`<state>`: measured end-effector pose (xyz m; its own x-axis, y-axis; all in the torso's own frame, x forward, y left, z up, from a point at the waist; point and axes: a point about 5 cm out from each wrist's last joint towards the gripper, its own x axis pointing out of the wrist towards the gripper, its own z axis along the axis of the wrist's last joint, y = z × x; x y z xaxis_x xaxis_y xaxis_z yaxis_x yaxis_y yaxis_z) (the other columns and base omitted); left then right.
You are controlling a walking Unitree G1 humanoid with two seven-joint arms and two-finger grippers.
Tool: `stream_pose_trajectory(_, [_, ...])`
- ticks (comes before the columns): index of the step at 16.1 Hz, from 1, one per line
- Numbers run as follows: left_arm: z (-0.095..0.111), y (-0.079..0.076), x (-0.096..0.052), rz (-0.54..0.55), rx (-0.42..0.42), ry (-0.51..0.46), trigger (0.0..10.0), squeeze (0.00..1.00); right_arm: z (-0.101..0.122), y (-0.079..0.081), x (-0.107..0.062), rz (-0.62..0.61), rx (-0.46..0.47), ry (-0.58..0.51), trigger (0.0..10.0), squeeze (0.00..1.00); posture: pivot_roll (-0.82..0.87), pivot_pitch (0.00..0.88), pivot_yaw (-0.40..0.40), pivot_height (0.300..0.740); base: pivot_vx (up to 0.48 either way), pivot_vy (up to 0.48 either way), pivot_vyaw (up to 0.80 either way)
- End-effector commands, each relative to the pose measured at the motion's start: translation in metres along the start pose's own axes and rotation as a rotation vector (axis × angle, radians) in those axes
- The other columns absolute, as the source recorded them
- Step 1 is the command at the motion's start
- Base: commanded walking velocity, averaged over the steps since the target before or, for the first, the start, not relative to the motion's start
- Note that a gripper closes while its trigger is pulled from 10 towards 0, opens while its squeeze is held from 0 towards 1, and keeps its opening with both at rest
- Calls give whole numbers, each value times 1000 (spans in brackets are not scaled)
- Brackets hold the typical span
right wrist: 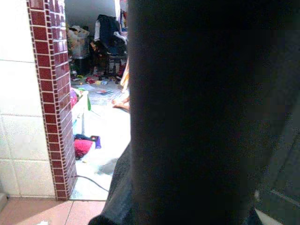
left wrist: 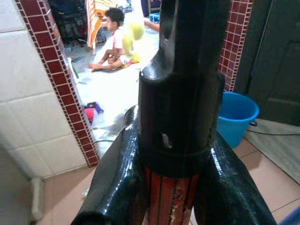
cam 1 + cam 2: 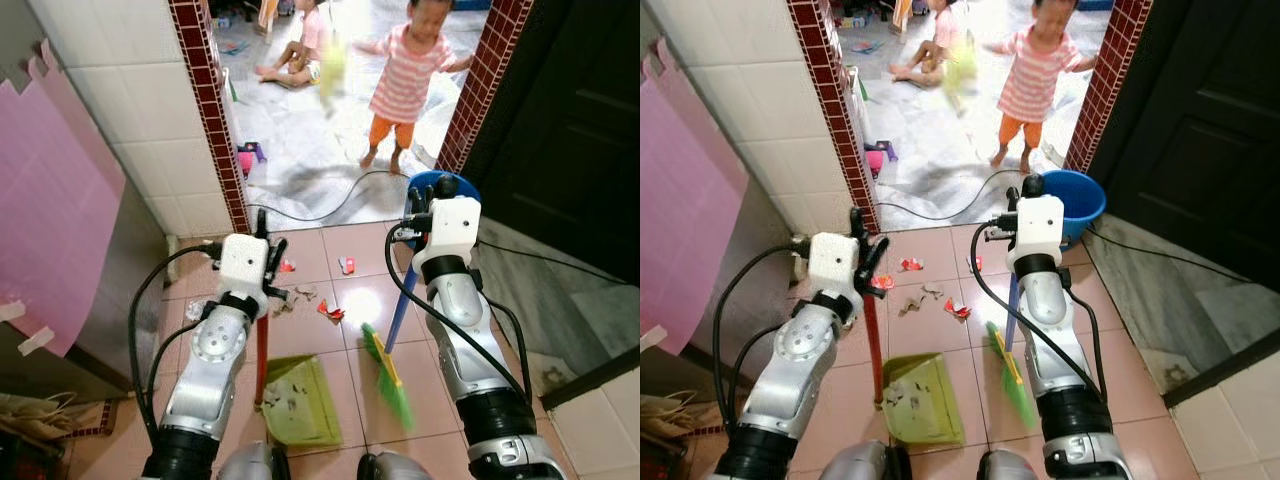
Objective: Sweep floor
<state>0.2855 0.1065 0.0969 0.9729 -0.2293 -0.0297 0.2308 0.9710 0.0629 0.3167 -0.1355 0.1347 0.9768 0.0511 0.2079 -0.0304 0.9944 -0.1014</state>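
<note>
A green dustpan [image 3: 300, 400] with scraps in it rests on the tan tiles, its red handle [image 3: 262, 355] standing upright. My left gripper [image 3: 266, 243] is shut on the top of that handle; the left wrist view shows the fingers [image 2: 112, 183] clamped around the red shaft [image 2: 171, 201] below its black cap. My right gripper [image 3: 422, 198] is shut on the blue handle [image 3: 400, 312] of a broom. The broom's green bristles [image 3: 392, 382] touch the floor right of the dustpan. Red and white litter [image 3: 330, 312] lies ahead of both tools.
A blue bucket [image 3: 1072, 200] stands behind the broom by a dark door [image 3: 580, 130]. A black cable [image 3: 330, 212] crosses the doorway between brick-edged walls [image 3: 215, 130]. One child [image 3: 405, 75] stands and another [image 3: 300, 45] sits beyond it. A pink sheet [image 3: 50, 220] hangs at my left.
</note>
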Motion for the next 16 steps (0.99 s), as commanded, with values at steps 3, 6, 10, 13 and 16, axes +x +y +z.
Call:
stream_pose_trajectory(3, [14, 0, 7, -2, -9, -46, 10000, 0, 10, -5, 7, -6, -8, -53, 10000, 0, -11, 0, 32, 740, 0, 460, -690])
stream_pose_trajectory(6, [14, 0, 7, 6, -12, -43, 10000, 0, 9, -2, 5, 3, -2, -51, 10000, 0, -7, 0, 28, 740, 0, 480, -292])
stream_pose_trajectory(10, [13, -4, 7, 1, -14, -40, 10000, 0, 10, 3, 6, 26, 3, -57, 10000, 0, -5, 0, 27, 740, 0, 480, 0])
stream_pose_trajectory(13, [16, -5, 7, -6, 4, -64, 10000, 0, 10, 3, 6, 35, -8, -59, 10000, 0, -5, 0, 26, 740, 0, 160, 0])
stream_pose_trajectory(16, [18, -7, 8, 2, -5, -77, 10000, 0, 9, 4, 5, 40, -13, -57, 10000, 0, -6, 0, 26, 740, 0, 0, 0])
